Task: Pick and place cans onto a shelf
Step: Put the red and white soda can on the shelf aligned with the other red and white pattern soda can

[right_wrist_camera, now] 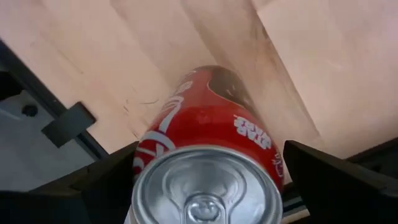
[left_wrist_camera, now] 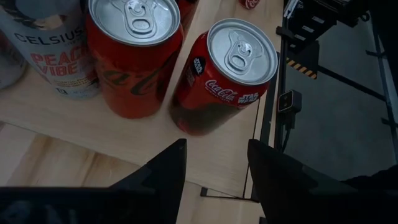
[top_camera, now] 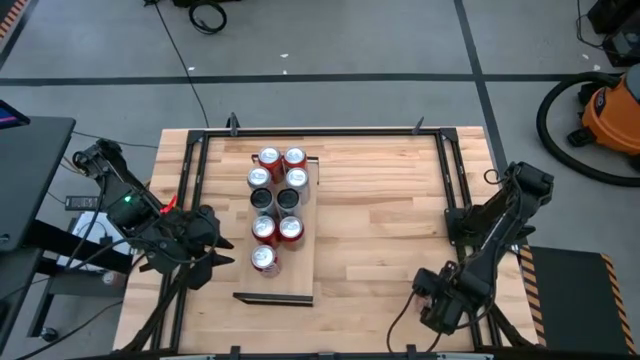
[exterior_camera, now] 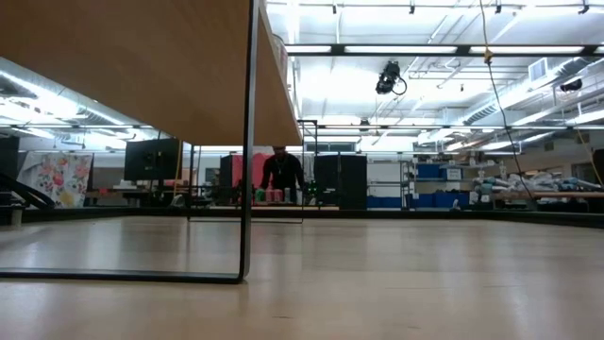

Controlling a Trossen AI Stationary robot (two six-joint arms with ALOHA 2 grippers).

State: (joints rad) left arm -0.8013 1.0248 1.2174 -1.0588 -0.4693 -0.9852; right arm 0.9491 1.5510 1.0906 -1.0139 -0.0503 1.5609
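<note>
While my left fingers (top_camera: 215, 262) hang at the left edge of the bench (top_camera: 390, 215), they sit just beside the shelf (top_camera: 300, 270), a light board lying flat with dark rails at its short ends. Left wrist view: the two dark fingertips (left_wrist_camera: 163, 171) stand partly apart with bare wood between them, nothing held. Just ahead of them stand two red cans (left_wrist_camera: 224, 74), upright on the board, and beside those a pale can lettered in pink. From above, nine cans (top_camera: 276, 198) stand on the shelf in two short rows plus a single one at the near end (top_camera: 263, 259); red and silver bodies, two dark tops in the middle. My right fingers (top_camera: 440, 300) are at the near right corner of the bench, well apart from the shelf. Right wrist view: both fingers (right_wrist_camera: 329, 180) spread wide, a red can (right_wrist_camera: 211, 155) standing upright between them, no clear gap showing on either side; I cannot tell whether either pad touches it. Low view: shelf board overhead on its thin dark rail (exterior_camera: 247, 142); a person (exterior_camera: 282, 175) far off in the room behind.
</note>
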